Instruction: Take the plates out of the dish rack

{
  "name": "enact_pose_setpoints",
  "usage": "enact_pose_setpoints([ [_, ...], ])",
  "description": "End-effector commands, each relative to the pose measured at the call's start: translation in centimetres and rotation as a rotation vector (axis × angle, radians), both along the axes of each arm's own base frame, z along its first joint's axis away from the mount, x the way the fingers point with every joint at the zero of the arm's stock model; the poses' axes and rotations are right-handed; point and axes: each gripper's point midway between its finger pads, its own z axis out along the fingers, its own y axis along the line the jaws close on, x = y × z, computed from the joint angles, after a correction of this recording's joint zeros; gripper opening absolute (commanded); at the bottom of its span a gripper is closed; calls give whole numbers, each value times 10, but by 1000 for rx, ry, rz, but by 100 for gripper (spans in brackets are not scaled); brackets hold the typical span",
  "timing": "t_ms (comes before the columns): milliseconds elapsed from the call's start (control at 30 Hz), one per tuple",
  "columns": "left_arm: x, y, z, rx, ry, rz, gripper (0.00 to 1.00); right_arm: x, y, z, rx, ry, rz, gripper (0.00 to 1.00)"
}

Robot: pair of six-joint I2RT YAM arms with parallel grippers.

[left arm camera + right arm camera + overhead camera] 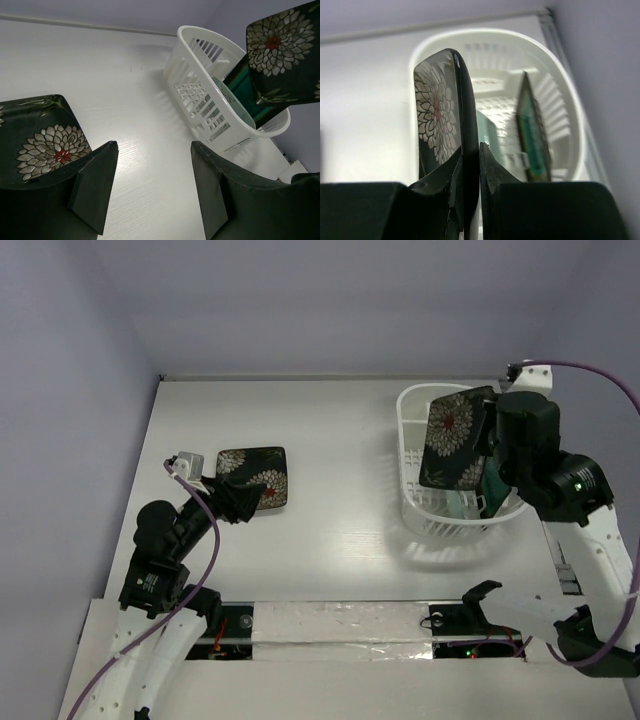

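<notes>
**One flowered plate lifted over the rack, a matching one flat on the table**

The white table [330,440] carries everything. The white oval dish rack [410,470] stands on its right side, near the far edge, with slotted walls and a grid floor.

The lifted black floral plate [455,435] hangs above the rack, clear of the rim. It is tipped nearly on edge, with its flowered face turned toward the left arm. The right wrist view shows it edge-on, with the rack's rim behind it.

A second black floral plate [252,475] lies flat on the left side of the table, well apart from the rack.

Two dishes are in the rack. A dark-rimmed plate with a teal centre [532,130] stands on edge toward the right wall. A pale mint-green plate [235,107] leans just beside it.

The right gripper [470,150] pinches the right edge of the lifted plate, one finger pressed on each face.

The left gripper [154,147] is spread wide and holds nothing. It sits just beside the near corner of the plate on the table. I cannot tell whether a finger touches that plate.
</notes>
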Motion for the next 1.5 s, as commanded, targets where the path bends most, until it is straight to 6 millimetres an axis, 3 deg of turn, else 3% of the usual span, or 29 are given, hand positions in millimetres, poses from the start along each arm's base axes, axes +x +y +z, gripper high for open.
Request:
enact_pose_setpoints([
  [0,2,-1,11,-14,-35,-3,57,10,36,81,270,-330,150,0],
  [167,4,1,10,-12,-32,11,57,14,102,97,511,-408,417,0],
  [267,5,3,10,-13,-34,20,57,27,150,101,645,-438,553,0],
  [300,4,3,10,-13,-34,22,57,41,168,85,656,-396,564,0],
  [400,5,5,12,-13,-37,31,57,56,207,73,695,-363,593,0],
  [433,4,6,13,-14,-40,34,57,69,225,56,695,-328,593,0],
  [467,4,6,13,-13,-42,37,57,71,241,60,732,-347,617,0],
  [533,4,6,13,-11,-40,38,63,89,266,40,757,-314,629,0],
  [633,3,8,16,-11,-54,41,69,105,293,27,815,-294,650,0],
  [667,3,8,16,-12,-54,43,70,115,308,11,832,-255,653,0],
  [767,3,8,16,-12,-54,43,73,129,340,-10,906,-214,686,0],
  [1000,3,7,15,-10,-53,35,72,146,391,-75,1070,-91,665,0],
  [1100,3,7,15,-12,-52,34,72,152,402,-92,1118,-56,657,0],
  [1133,3,7,14,-11,-49,35,72,152,412,-110,1116,-20,654,0],
  [1300,3,7,13,-10,-46,34,71,152,433,-133,1146,31,656,0],
  [1400,4,7,13,-9,-45,35,71,155,436,-148,1140,56,641,0],
  [1467,4,7,14,-9,-47,34,71,147,444,-159,1135,95,664,0],
])
